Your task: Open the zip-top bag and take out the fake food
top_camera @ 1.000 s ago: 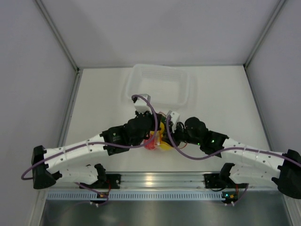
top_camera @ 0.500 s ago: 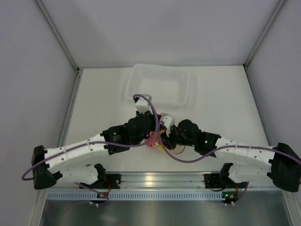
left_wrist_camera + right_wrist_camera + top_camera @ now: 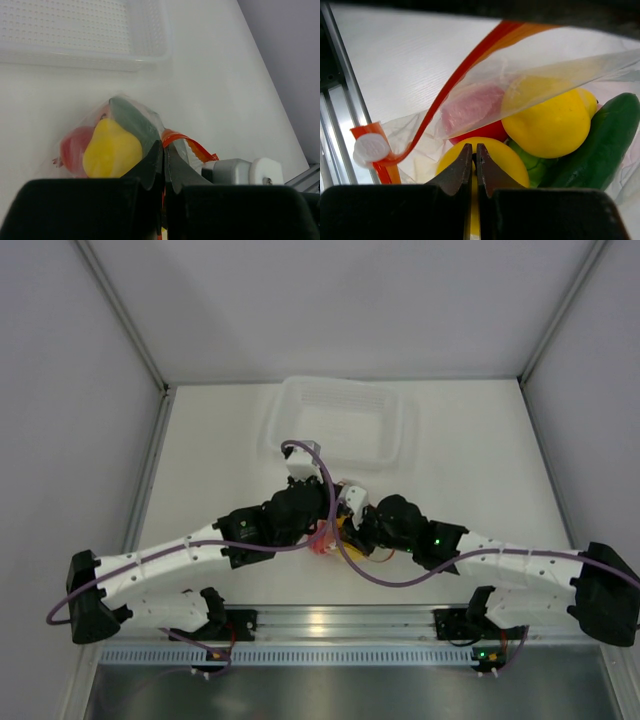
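Note:
The zip-top bag lies between both grippers at the table's near middle. In the left wrist view my left gripper is shut on the bag's edge, with the orange-red zip strip running through the jaws. Behind the film sit a yellow fruit, a red one and the cucumber. My right gripper is shut at the bag's open mouth, seemingly on its lower clear lip. Inside are two yellow fruits, a pink one, a light-green one and the cucumber. The strip arcs above.
The translucent white basket stands just behind the bag and shows in the left wrist view. The zip's white slider hangs at the strip's end. A metal rail runs along the table's near edge. Grey walls enclose the table.
My right arm has moved only slightly, its gripper still next to the left one. The bag's yellow contents are now mostly covered from above. The left arm has stayed put.

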